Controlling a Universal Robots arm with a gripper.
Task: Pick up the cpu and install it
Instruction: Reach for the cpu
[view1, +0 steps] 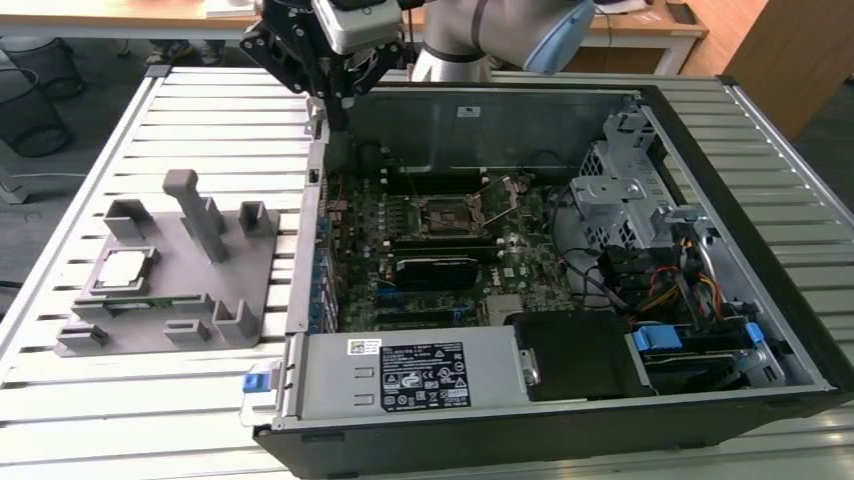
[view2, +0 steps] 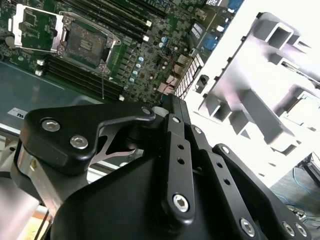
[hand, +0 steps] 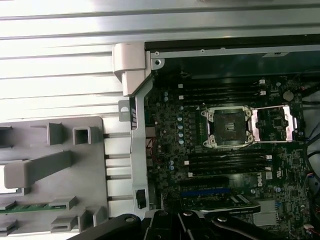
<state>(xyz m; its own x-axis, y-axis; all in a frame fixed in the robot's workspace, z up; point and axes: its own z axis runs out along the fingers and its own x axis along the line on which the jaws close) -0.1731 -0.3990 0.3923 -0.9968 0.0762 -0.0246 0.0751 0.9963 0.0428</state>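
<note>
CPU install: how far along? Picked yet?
Done: the socket sits empty with its load plate swung open. In hand: the gripper hangs above the edge of the case, apart from the cpu. Left: the cpu lies on the grey fixture, so neither pick nor install is done.

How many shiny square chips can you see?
1. The cpu lies on the grey holder at the exterior view's left, outside the computer case. Others could be hidden.
</note>
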